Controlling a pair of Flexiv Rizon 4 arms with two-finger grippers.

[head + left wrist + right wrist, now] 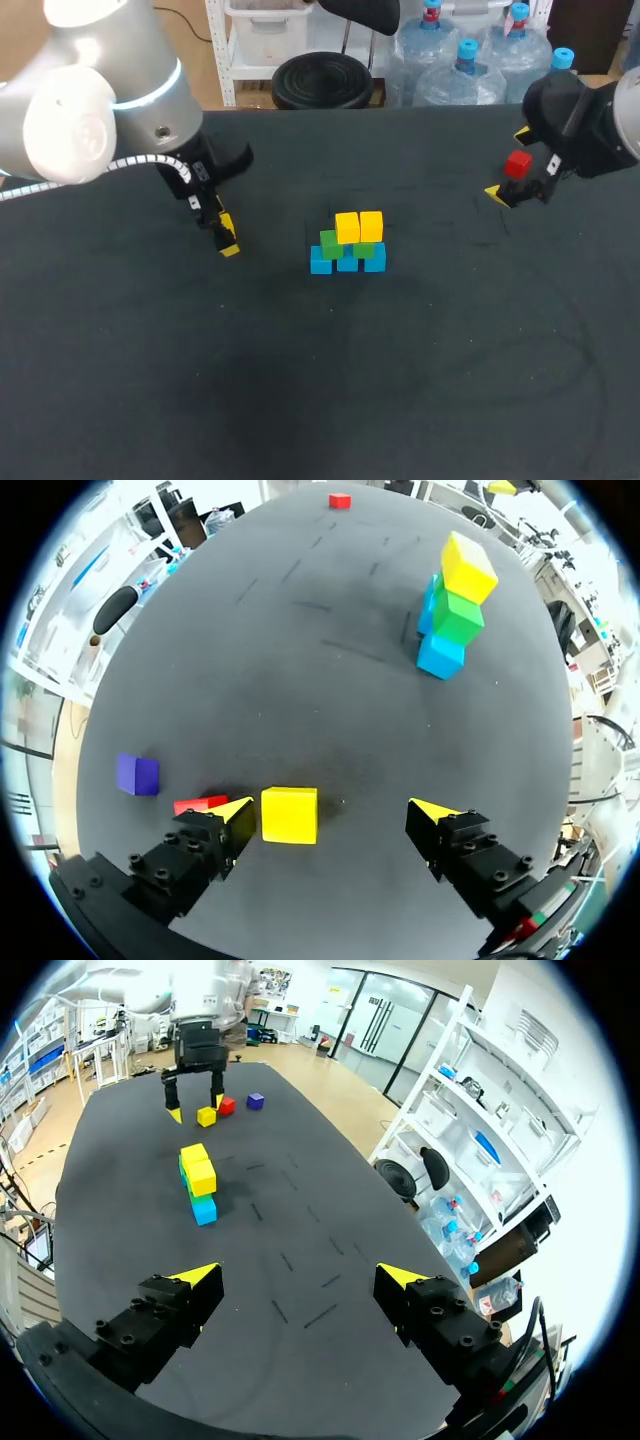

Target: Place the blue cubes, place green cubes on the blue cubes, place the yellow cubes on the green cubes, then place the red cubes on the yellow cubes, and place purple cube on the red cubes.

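Mid-table stands the stack (pixel 348 245): three blue cubes (pixel 347 262) in a row, green cubes (pixel 330 242) on them, two yellow cubes (pixel 359 226) on top. At its 9 o'clock the left gripper (pixel 332 810) hangs with fingers spread wide. A loose yellow cube (pixel 290 815) lies on the table (pixel 300 400) between them, just beside one tip and apart from the other. A red cube (pixel 200 804) peeks from behind that finger, with a purple cube (pixel 137 775) near it. At the stack's 2 o'clock the right gripper (pixel 300 1275) gapes, gripping nothing; a second red cube (pixel 518 164) lies on the table by it
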